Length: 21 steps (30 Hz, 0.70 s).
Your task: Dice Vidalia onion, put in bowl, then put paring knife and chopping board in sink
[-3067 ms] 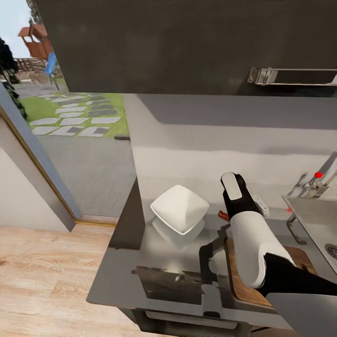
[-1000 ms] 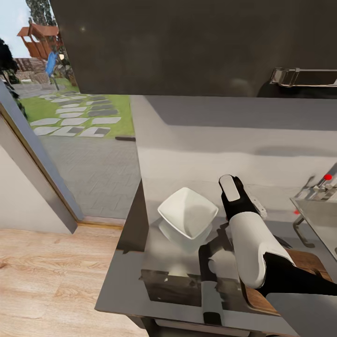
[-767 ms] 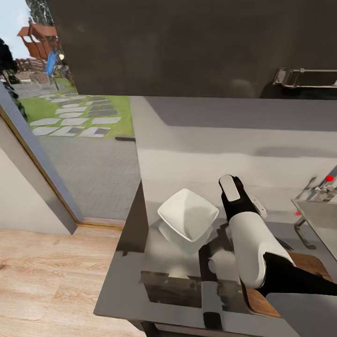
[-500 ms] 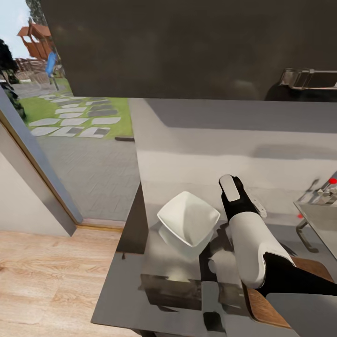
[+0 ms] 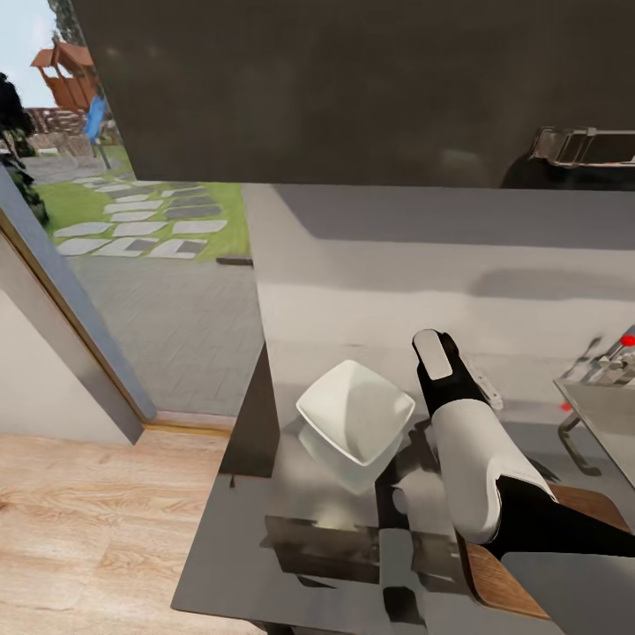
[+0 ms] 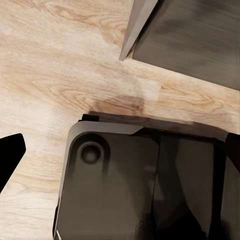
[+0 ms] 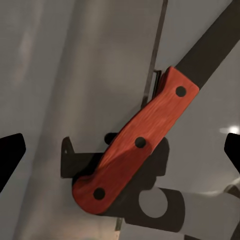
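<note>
Right wrist view: the right gripper (image 7: 120, 150) is spread wide, its dark fingertips (image 7: 11, 150) at opposite edges, with the red knife handle (image 7: 135, 145) lying between them on the grey counter (image 7: 50, 75), untouched. In the head view, the right arm (image 5: 467, 441) reaches over the counter; the white bowl (image 5: 354, 410) sits just to its left, the wooden board (image 5: 503, 582) beneath its forearm, the sink (image 5: 608, 406) further right. Left wrist view: the left gripper (image 6: 120, 155) is also spread, above wood flooring (image 6: 50, 65).
</note>
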Available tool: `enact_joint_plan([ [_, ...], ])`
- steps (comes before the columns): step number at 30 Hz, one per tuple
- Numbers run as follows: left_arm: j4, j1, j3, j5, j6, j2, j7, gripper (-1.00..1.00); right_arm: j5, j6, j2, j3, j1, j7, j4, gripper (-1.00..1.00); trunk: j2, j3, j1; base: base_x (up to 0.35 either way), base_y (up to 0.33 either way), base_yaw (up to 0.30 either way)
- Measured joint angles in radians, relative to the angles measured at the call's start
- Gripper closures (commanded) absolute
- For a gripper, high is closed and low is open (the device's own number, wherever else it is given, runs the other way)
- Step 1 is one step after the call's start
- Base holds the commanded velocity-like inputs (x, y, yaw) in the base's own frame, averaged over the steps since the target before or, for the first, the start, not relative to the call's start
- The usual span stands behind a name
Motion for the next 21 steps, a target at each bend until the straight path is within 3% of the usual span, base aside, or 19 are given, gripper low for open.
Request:
enact_joint_plan([
  [21, 0.001, 0.0, 0.0, -0.001, 0.0, -0.001, 0.0, -1.0, 0.001, 0.0, 0.0, -0.002, 0.0, 0.001, 0.0, -1.0, 0.0, -0.032, 0.0, 0.0, 0.0, 0.0],
])
